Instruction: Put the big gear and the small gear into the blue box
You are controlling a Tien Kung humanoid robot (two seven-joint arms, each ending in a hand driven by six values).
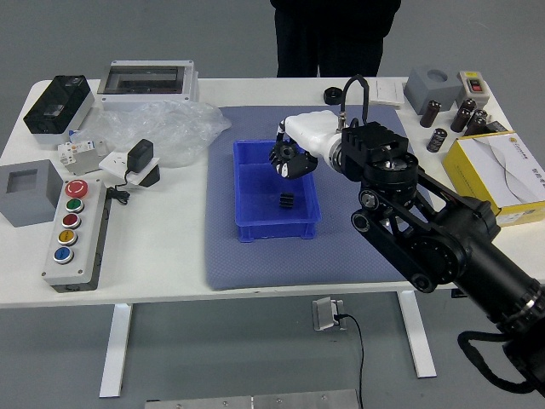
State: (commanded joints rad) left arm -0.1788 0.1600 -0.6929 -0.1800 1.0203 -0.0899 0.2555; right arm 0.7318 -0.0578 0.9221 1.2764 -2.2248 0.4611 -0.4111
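Blue-grey mat (332,262), blue box (277,231) on it, black piece (286,200) inside, robot hand (294,159) above (empty or grasping, unclear).

This looks like a robotics lab or a test workshop. A black robot arm (430,230), with bare joints and looping cables, reaches over a plain white table (162,264) partly covered by a grey-blue mat (255,268). At one side lies a control box (60,272) with a row of coloured push buttons (77,189), near grey blocky housings and crumpled clear plastic (183,128). A cable (361,358) trails across the smooth grey floor (238,349), and a person in dark clothes (328,43) stands at the far side.
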